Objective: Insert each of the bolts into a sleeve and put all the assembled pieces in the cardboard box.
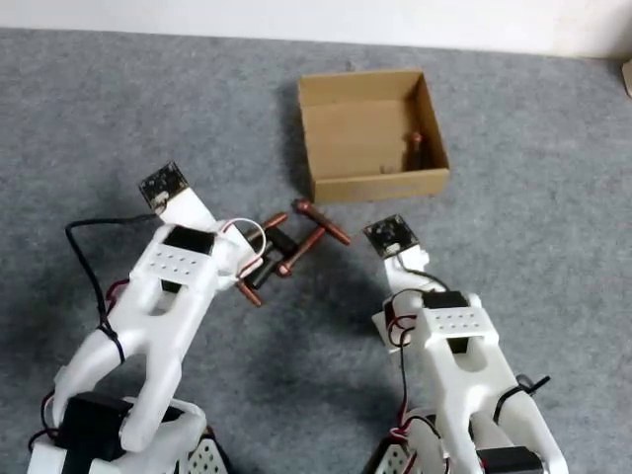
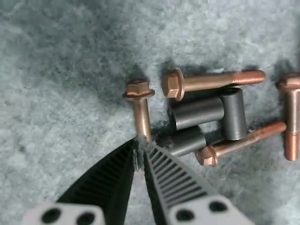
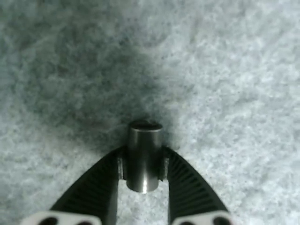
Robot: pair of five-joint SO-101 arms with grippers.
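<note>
Left claw point(image 2: 139, 152) is pinched shut on nothing by 1 bolt's threaded tip, and right claw point(image 3: 143, 165) clamps a sleeve point(image 3: 144, 150). I'd grip the bolt nearer the head so the thread is free to enter the bore. Box point(image 1: 380, 185) sits just past the other bolts point(image 1: 321, 222).

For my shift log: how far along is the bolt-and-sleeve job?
Done: one piece, apparently assembled, lies in the cardboard box. In hand: left gripper shut on nothing, right gripper shut on a sleeve. Left: joining that sleeve, plus four bolts and three sleeves on the carpet.
</note>
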